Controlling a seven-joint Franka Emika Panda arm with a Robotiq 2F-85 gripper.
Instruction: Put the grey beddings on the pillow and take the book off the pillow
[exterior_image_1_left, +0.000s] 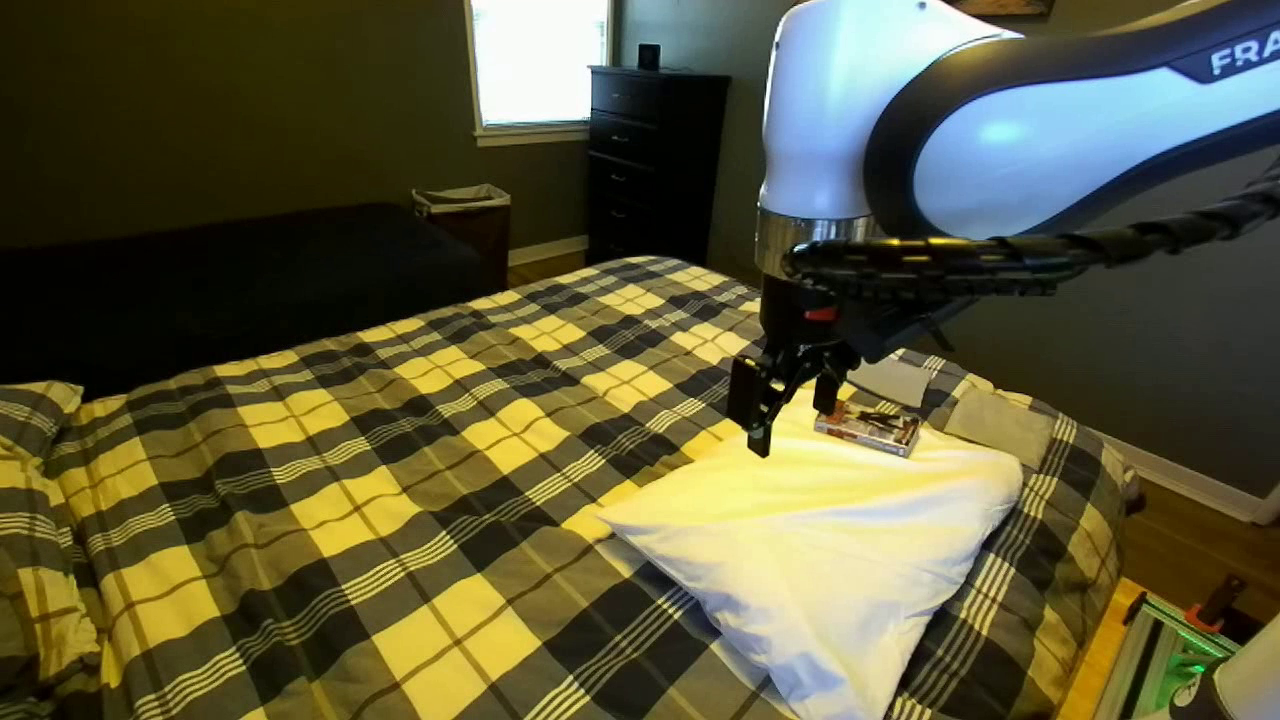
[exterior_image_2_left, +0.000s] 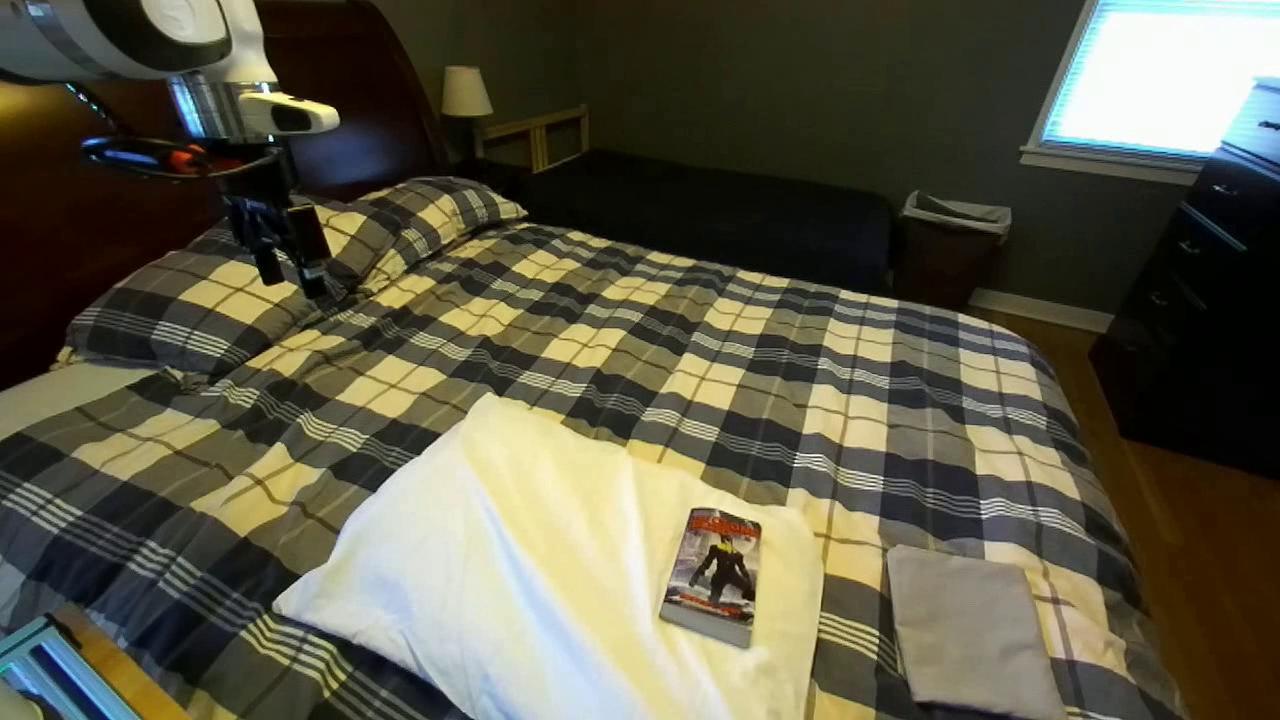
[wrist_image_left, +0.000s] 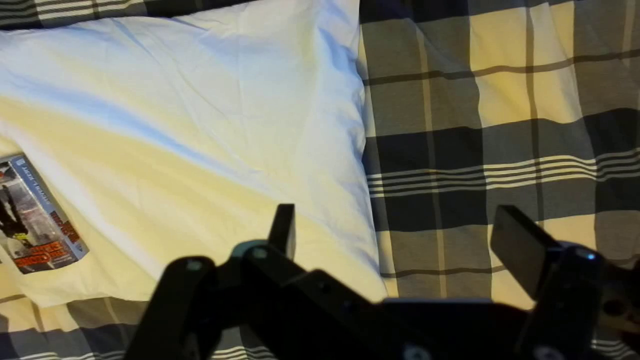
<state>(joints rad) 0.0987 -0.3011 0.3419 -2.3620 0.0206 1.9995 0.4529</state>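
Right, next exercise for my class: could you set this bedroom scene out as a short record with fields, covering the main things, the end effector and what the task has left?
Pillow: white, wrinkled, lying on the plaid bedspread
Book: flat on the pillow, illustrated cover up
Grey cloth: folded, on the bedspread beside the pillow, not touching it
End effector: open, holding nothing, raised above the bedspread
Background: dark dresser, window, lined bin
Left to do: both steps, cloth onto pillow and book off it
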